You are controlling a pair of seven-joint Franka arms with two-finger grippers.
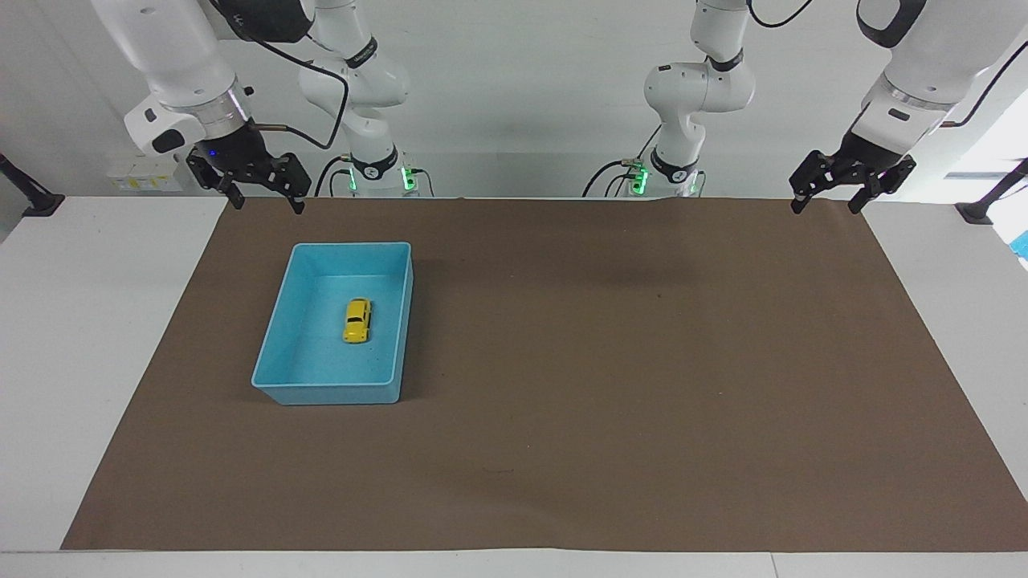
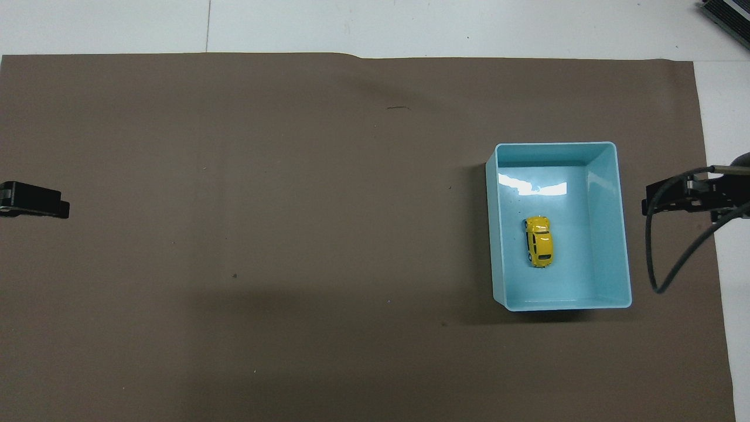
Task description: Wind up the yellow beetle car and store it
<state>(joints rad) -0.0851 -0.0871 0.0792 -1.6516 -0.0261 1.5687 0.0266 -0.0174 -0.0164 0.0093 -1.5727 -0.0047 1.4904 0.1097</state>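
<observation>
The yellow beetle car (image 1: 357,320) (image 2: 539,241) lies on its wheels on the floor of the blue bin (image 1: 353,245) (image 2: 554,144), near the bin's middle, with nothing touching it. My right gripper (image 1: 267,206) (image 2: 674,199) hangs open and empty in the air over the mat's edge by the robots, clear of the bin. Over the middle of the mat's side at the left arm's end, my left gripper (image 1: 825,209) (image 2: 35,202) waits open and holds nothing.
A brown mat (image 1: 602,361) covers most of the white table, and the bin stands on it toward the right arm's end. A black cable (image 2: 662,258) loops down from the right wrist beside the bin.
</observation>
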